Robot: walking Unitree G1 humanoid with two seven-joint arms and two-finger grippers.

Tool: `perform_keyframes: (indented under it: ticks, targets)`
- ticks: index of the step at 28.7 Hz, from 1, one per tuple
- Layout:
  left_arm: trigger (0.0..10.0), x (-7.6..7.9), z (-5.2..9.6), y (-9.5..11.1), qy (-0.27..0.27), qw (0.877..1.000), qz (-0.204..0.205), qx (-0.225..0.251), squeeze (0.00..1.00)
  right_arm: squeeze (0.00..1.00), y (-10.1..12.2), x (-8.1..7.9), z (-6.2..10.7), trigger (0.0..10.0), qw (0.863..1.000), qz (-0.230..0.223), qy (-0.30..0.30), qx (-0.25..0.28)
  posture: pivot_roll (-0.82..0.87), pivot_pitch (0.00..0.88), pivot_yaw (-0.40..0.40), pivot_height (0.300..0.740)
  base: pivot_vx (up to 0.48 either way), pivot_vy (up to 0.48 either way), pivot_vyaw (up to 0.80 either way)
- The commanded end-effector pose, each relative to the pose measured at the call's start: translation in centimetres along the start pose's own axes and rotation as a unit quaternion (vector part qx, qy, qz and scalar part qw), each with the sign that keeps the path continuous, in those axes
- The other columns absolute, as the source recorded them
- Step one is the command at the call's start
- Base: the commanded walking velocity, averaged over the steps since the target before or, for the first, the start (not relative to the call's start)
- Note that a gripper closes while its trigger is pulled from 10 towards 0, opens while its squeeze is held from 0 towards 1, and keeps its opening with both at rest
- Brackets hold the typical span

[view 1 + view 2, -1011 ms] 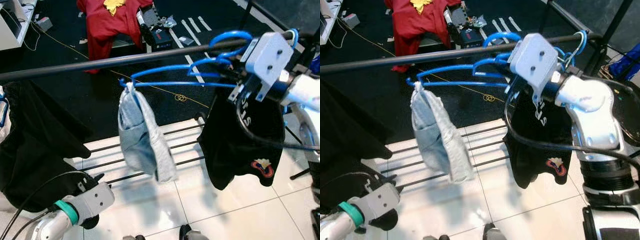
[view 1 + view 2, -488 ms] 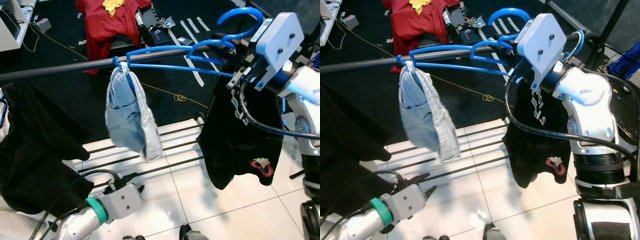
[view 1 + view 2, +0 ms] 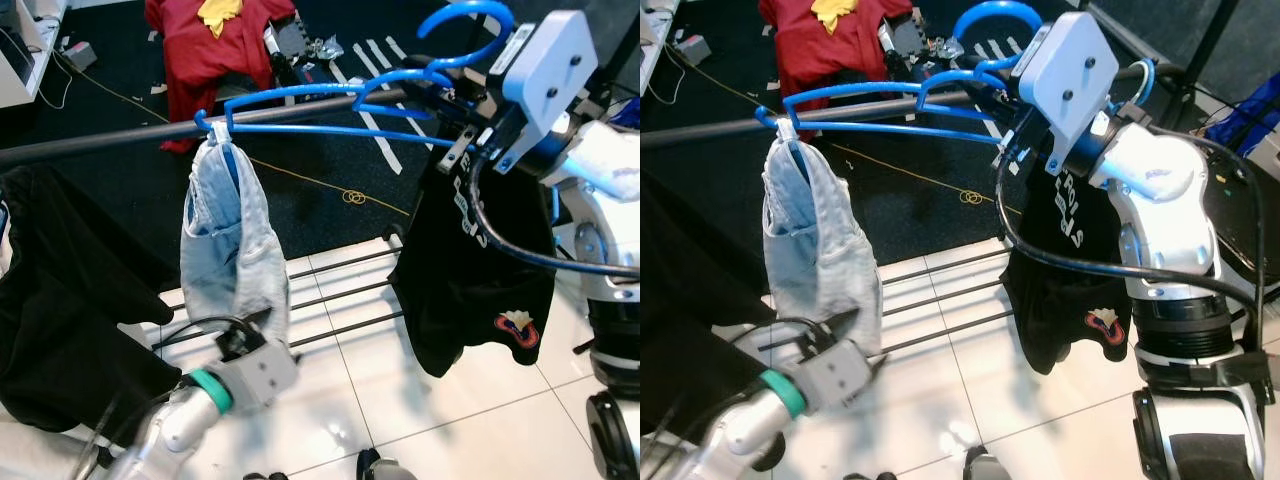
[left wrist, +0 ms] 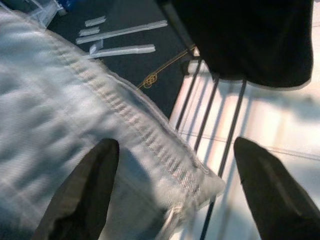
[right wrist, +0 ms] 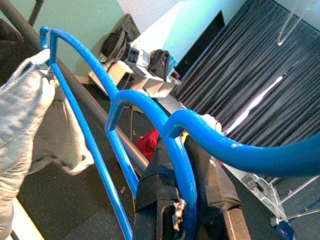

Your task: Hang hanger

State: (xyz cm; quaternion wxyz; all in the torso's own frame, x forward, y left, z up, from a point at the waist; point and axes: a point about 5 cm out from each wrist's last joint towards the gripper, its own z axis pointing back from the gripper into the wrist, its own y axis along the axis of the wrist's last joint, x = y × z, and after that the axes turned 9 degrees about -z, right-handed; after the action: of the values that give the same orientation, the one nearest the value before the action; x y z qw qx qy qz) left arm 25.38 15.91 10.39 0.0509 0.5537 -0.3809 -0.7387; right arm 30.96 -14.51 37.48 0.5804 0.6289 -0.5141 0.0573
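My right gripper point(image 3: 1012, 140) is raised at rail height, clamped on the blue hanger point(image 3: 330, 112) near its neck; in the right wrist view my black fingers point(image 5: 165, 200) are closed around the blue wire. The hanger's hook point(image 3: 462, 22) stands above the dark clothes rail point(image 3: 100, 142), not resting on it as far as I can tell. The hanger body lies along the rail, and the light grey-blue garment point(image 3: 228, 250) hangs off its far end. My left gripper point(image 3: 243, 338) is low, just beside the bottom hem of that garment; in the left wrist view my two fingers point(image 4: 87, 192) are spread wide with the hem between them, holding nothing. A black garment point(image 3: 478, 270) with a small logo hangs on the rail under my right arm, and another dark garment point(image 3: 70, 300) hangs at my left. A red garment point(image 3: 205, 50) lies on the dark floor beyond. White tile floor point(image 3: 450, 420) below.
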Motion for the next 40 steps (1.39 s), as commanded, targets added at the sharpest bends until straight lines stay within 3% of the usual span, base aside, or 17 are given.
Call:
perform_keyframes:
  ticks: [1, 2, 4, 6, 12, 14, 17, 22, 31, 35, 38, 40]
  targets:
    - [10.0, -0.6, 2.3, -0.3, -0.019, 1.000, 0.009, -0.002, 0.00, 0.00, 1.2, 0.2, -0.2, 10.0, 1.000, 0.007, 0.002, 0.028, -0.17, 0.155, 0.084, 0.740, 0.000, 0.000, 0.00]
    - [10.0, -0.6, 2.3, -0.3, -0.019, 1.000, 0.009, -0.002, 0.00, 0.00, 1.2, 0.2, -0.2, 10.0, 1.000, 0.007, 0.002, 0.028, -0.17, 0.155, 0.084, 0.740, 0.000, 0.000, 0.00]
    - [10.0, -1.6, 4.1, 0.1, -0.021, 1.000, 0.008, 0.002, 0.00, 0.00, 0.9, 0.1, -0.1, 10.0, 1.000, 0.005, 0.009, 0.026, -0.16, 0.158, 0.087, 0.740, 0.000, 0.000, 0.00]
    - [10.0, -2.0, 4.8, 0.3, -0.019, 1.000, 0.008, 0.001, 0.00, 0.00, 0.8, 0.0, -0.1, 10.0, 1.000, 0.004, 0.013, 0.025, -0.15, 0.163, 0.088, 0.740, 0.000, 0.000, 0.00]
    - [10.0, -2.4, 5.4, 0.3, -0.018, 1.000, 0.007, -0.001, 0.00, 0.00, 0.8, -0.2, 0.0, 10.0, 1.000, 0.002, 0.018, 0.024, -0.15, 0.164, 0.089, 0.740, 0.000, 0.000, 0.00]
    - [10.0, -2.8, 5.9, -0.2, -0.018, 1.000, -0.003, -0.016, 0.00, 0.00, 0.8, -0.3, -0.1, 10.0, 0.999, 0.002, 0.027, 0.024, -0.13, 0.166, 0.089, 0.740, 0.000, 0.000, 0.00]
    - [10.0, -2.9, 4.9, -2.6, -0.012, 0.997, -0.049, -0.060, 0.00, 0.00, 1.1, -0.8, -0.2, 10.0, 0.998, -0.003, 0.056, 0.031, -0.14, 0.165, 0.091, 0.740, 0.000, 0.000, 0.00]
    - [10.0, -3.6, 4.9, -3.9, -0.014, 0.994, -0.077, -0.082, 0.00, 0.00, 1.7, -1.4, -0.3, 10.0, 0.995, -0.004, 0.091, 0.034, -0.16, 0.167, 0.102, 0.740, 0.000, 0.000, 0.00]
    - [10.0, -5.5, 7.1, -4.9, -0.013, 0.989, -0.089, -0.117, 0.00, 0.00, 2.3, -1.6, 0.2, 10.0, 0.993, 0.000, 0.113, 0.030, -0.16, 0.173, 0.111, 0.740, 0.000, 0.000, 0.00]
    - [10.0, -5.3, 8.6, -5.3, -0.063, 0.985, -0.106, -0.117, 0.00, 0.00, 2.2, -1.4, 0.4, 10.0, 0.992, 0.004, 0.121, 0.023, -0.14, 0.174, 0.112, 0.740, 0.000, 0.000, 0.00]
    - [10.0, -5.0, 9.0, -5.3, -0.086, 0.984, -0.107, -0.114, 0.00, 0.00, 2.1, -1.4, 0.4, 10.0, 0.992, 0.005, 0.121, 0.021, -0.14, 0.176, 0.112, 0.740, 0.000, 0.000, 0.00]
    - [10.0, -4.2, 9.7, -5.1, -0.131, 0.980, -0.105, -0.105, 0.00, 0.00, 2.0, -1.3, 0.4, 10.0, 0.992, 0.006, 0.123, 0.017, -0.14, 0.177, 0.112, 0.740, 0.000, 0.000, 0.00]
